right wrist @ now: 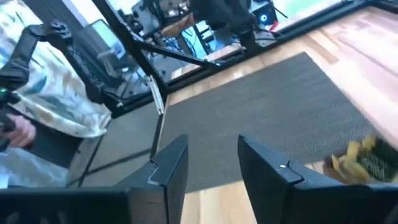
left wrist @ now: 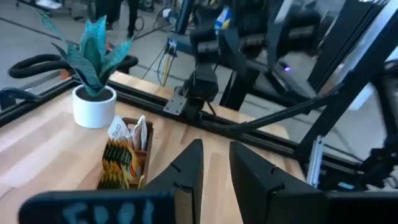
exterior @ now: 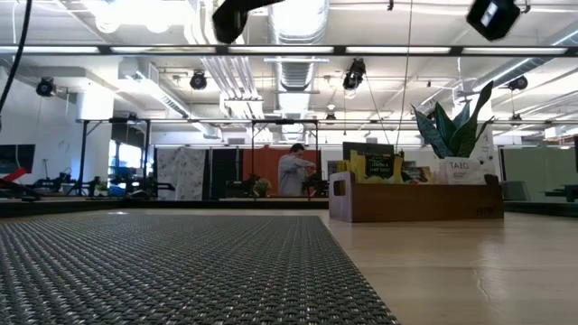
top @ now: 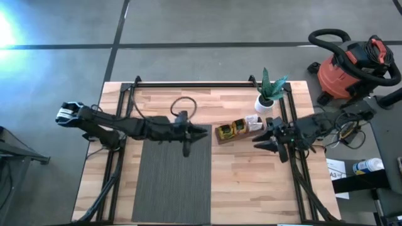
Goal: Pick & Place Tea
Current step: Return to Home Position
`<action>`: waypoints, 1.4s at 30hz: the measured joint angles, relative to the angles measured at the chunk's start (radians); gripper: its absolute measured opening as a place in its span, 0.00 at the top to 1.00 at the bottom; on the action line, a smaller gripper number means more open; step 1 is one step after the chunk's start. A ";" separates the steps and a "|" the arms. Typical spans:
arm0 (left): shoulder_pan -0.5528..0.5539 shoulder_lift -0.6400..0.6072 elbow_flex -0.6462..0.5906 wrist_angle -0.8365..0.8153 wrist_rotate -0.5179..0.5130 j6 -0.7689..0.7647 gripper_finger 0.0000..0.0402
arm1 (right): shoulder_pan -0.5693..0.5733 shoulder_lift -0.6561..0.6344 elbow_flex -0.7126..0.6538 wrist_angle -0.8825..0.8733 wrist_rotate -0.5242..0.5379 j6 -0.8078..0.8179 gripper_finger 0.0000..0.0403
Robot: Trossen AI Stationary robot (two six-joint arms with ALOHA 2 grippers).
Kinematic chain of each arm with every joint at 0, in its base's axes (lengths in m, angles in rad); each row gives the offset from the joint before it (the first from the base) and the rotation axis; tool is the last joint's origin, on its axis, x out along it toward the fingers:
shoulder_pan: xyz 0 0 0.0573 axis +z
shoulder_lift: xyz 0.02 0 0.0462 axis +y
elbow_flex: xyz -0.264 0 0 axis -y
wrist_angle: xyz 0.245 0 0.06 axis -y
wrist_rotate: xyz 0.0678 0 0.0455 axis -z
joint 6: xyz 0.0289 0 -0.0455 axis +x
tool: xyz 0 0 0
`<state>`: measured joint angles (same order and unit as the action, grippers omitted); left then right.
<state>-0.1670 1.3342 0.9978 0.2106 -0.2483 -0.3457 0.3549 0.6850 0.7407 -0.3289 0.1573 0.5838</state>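
Both arms are hanging empty over the tabletop (top: 251,182), and the sorting is looking finished. The left gripper (top: 202,132) is hovering with its fingers spread and nothing between them, above the far edge of the grey woven mat (top: 169,182). The wooden organizer (exterior: 411,206) is sitting just ahead of its fingertips. The right gripper (top: 261,136) is hanging spread and empty too, right at the organizer's other end, so the box is lying between the pair. The yellow tea sachets (top: 227,130) are standing upright inside it on the side nearer the left gripper. The white sachets (top: 253,122) are nearer the right one; exact compartments are hard to tell. The potted plant (top: 269,94) is standing just beyond the right gripper. Going home cleanly is calling for just a straight pull away from the box. Fingers should be kept apart and clear of the sachet tops. The right arm is probably needing the most care, with the leaves so near.
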 joint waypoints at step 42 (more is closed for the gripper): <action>0.161 -1.004 -0.988 0.151 0.135 -0.206 0.82 | 0.070 -0.652 -0.732 0.446 0.132 -0.139 0.66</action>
<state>-0.0059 0.3302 0.0093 0.3616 -0.1130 -0.5518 0.4252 0.0328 0.0090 0.1166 0.2888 0.4450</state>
